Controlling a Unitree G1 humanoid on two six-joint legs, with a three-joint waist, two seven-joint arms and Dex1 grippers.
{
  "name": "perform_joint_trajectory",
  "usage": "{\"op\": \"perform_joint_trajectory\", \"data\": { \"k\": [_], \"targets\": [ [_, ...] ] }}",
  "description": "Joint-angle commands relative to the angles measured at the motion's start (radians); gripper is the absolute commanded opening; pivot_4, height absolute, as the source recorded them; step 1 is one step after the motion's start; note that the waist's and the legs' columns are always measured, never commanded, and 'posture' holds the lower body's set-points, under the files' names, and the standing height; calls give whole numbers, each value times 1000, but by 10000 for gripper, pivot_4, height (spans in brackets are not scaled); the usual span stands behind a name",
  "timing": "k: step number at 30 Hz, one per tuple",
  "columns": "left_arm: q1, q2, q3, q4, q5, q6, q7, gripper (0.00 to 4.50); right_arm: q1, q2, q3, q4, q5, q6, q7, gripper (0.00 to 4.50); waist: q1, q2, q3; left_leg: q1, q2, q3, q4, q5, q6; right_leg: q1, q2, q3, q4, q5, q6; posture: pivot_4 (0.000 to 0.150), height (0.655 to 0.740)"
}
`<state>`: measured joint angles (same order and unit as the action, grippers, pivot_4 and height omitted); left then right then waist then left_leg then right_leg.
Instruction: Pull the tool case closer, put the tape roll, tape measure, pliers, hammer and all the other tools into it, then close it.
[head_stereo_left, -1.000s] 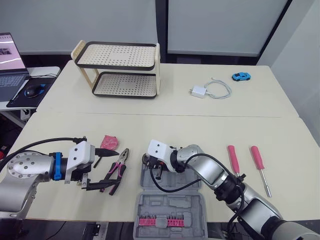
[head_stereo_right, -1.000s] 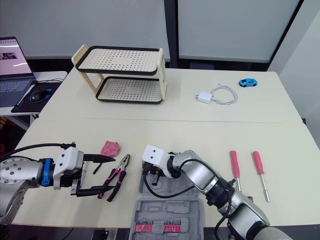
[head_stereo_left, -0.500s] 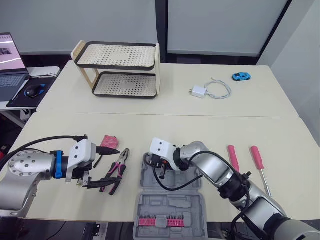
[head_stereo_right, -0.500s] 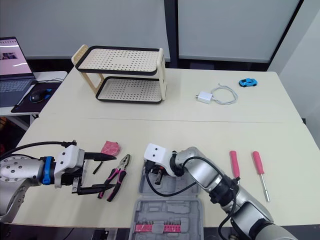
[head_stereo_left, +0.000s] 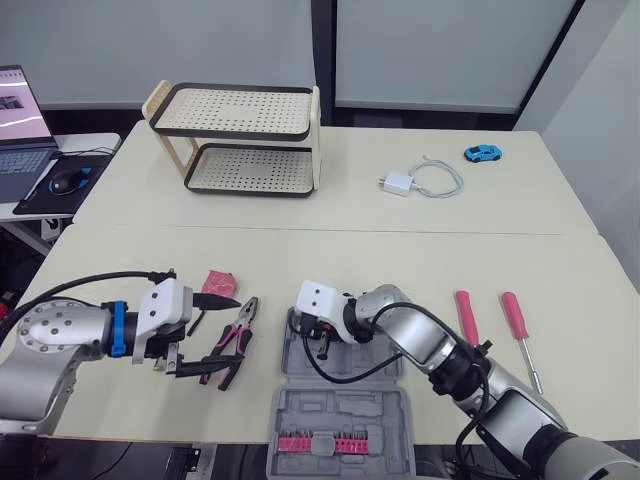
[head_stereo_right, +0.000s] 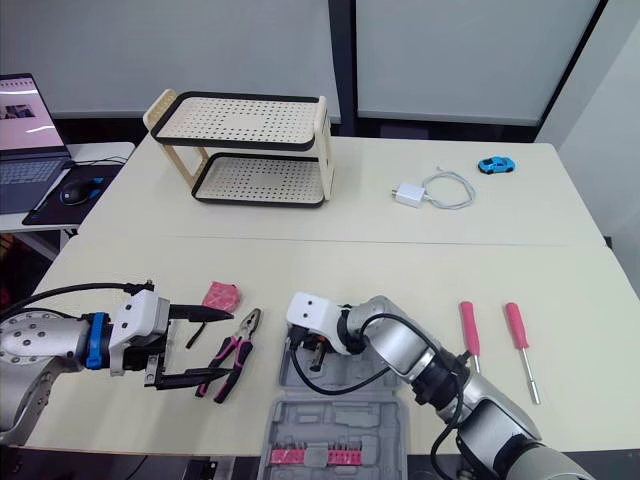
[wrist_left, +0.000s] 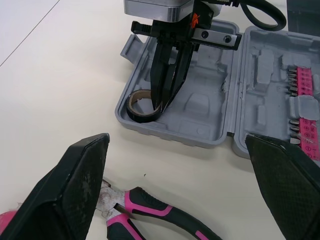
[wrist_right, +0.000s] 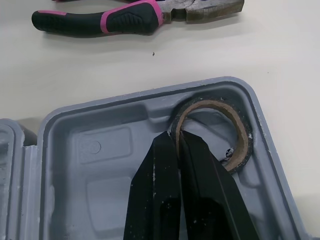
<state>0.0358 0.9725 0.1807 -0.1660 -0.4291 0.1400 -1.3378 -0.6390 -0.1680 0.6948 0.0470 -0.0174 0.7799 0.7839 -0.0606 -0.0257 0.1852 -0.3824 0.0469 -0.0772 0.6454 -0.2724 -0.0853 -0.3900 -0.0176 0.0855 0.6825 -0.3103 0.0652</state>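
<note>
The grey tool case (head_stereo_left: 372, 364) lies open at the table's front edge, with a row of pink bits (head_stereo_left: 320, 443) in its near half. A brown tape roll (wrist_right: 241, 136) sits in the far left corner of its other half. My right gripper (wrist_right: 177, 135) reaches down into that corner, shut on the roll's wall, one finger inside the ring and one outside. Left of the case lie the pink-handled pliers (head_stereo_left: 232, 345). My left gripper (head_stereo_left: 208, 337) hovers over them, open and holding nothing. A small pink object (head_stereo_left: 217, 282) lies just beyond the pliers.
Two pink-handled screwdrivers (head_stereo_left: 467, 318) (head_stereo_left: 515, 316) lie right of the case. Further back stand a two-tier rack (head_stereo_left: 240, 140), a white charger with cable (head_stereo_left: 420, 180) and a blue toy car (head_stereo_left: 482, 153). A laptop (head_stereo_left: 20, 125) sits on a side table at far left.
My right gripper has shifted only slightly at the case's corner, still on the tape roll. The left gripper stays open over the pliers.
</note>
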Motion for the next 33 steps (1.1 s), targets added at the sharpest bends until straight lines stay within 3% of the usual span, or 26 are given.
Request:
{"op": "perform_joint_trajectory", "data": {
  "k": [1, 9, 15, 21, 33],
  "targets": [
    [4, -4, 2, -18, 2, -17, 2, 45000, -10, 23, -23, -23, 8, -2, -6, 162, 0, 0, 0, 0, 0, 0, 0, 0, 0, 0, 0, 0, 0, 0, 0, 1500, 7350],
    [0, -6, 4, -15, 4, -16, 0, 45000, -23, 12, -78, -125, 70, 72, 44, 18696, 0, 0, 0, 0, 0, 0, 0, 0, 0, 0, 0, 0, 0, 0, 0, 1500, 7350],
    [-11, -5, 4, -14, 2, -9, 2, 45000, -5, 20, -96, -77, 61, -59, 9, 18696, 0, 0, 0, 0, 0, 0, 0, 0, 0, 0, 0, 0, 0, 0, 0, 1500, 7350],
    [-10, 0, 8, -9, 3, -10, -4, 45000, 10, 24, -76, -26, 32, -131, -18, 7361, 0, 0, 0, 0, 0, 0, 0, 0, 0, 0, 0, 0, 0, 0, 0, 1500, 7350],
    [-30, 0, -1, -19, 0, 14, 1, 45000, 37, 60, -78, 123, -24, -288, -54, 7361, 0, 0, 0, 0, 0, 0, 0, 0, 0, 0, 0, 0, 1, 0, 0, 1500, 7350]
  ]
}}
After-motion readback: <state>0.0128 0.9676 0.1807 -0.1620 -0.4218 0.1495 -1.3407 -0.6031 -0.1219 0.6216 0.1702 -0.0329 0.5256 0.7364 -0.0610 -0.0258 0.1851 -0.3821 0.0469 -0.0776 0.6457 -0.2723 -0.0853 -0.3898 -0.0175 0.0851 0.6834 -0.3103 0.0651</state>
